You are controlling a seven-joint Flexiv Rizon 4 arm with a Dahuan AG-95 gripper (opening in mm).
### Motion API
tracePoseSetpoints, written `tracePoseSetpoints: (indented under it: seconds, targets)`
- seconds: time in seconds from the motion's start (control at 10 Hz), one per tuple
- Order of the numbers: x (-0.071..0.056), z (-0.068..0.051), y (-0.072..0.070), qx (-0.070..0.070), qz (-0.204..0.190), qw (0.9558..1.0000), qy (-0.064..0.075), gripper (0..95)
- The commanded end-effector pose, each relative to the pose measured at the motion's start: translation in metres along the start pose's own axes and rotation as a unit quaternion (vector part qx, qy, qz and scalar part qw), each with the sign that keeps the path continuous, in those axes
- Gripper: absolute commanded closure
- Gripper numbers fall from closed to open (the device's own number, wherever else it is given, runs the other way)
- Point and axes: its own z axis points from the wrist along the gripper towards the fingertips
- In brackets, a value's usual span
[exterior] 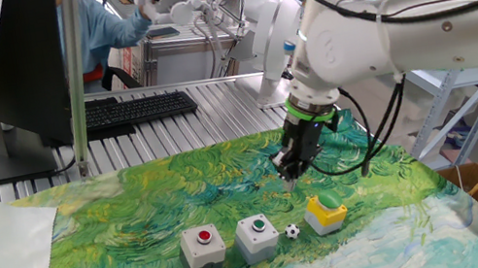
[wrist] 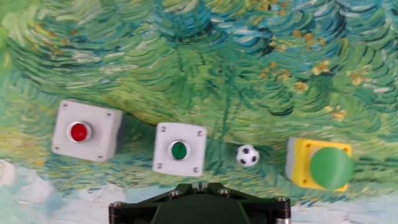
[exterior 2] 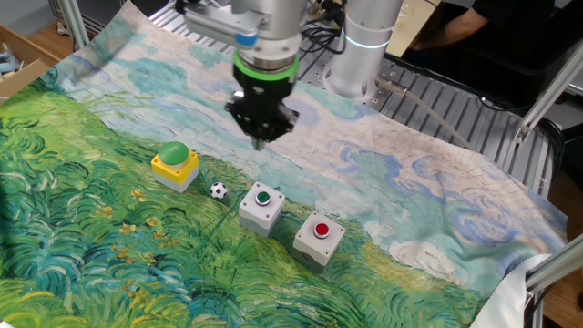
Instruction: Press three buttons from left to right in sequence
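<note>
Three button boxes stand in a row on the painted cloth. The grey box with the red button (exterior: 204,247) (exterior 2: 320,237) (wrist: 86,131) is at one end. The grey box with the green button (exterior: 258,233) (exterior 2: 262,206) (wrist: 180,149) is in the middle. The yellow box with the green button (exterior: 326,211) (exterior 2: 175,164) (wrist: 318,164) is at the other end. My gripper (exterior: 288,177) (exterior 2: 259,141) (wrist: 199,185) hangs high above the row, nearest the middle box, touching nothing. Its fingertips meet in one point, shut and empty.
A tiny soccer-patterned ball (exterior: 293,232) (exterior 2: 219,190) (wrist: 247,155) lies between the middle box and the yellow box. A black keyboard (exterior: 131,110) lies on the ribbed metal table behind the cloth (exterior: 136,221). A person (exterior: 102,30) sits at the back.
</note>
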Motion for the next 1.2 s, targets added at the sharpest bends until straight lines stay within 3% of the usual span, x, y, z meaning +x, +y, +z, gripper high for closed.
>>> tracePoseSetpoints:
  seconds: [0.1, 0.6, 0.8, 1.2]
  targets:
    - [0.001, 0.000, 0.012, 0.000, 0.007, 1.0000, 0.002, 95.0]
    - [-0.003, 0.017, 0.029, 0.007, 0.013, 0.9999, 0.001, 95.0]
    - [-0.007, 0.023, 0.027, 0.014, 0.009, 0.9999, 0.003, 95.0]
    - [-0.017, 0.043, 0.015, 0.012, 0.015, 0.9998, 0.002, 95.0]
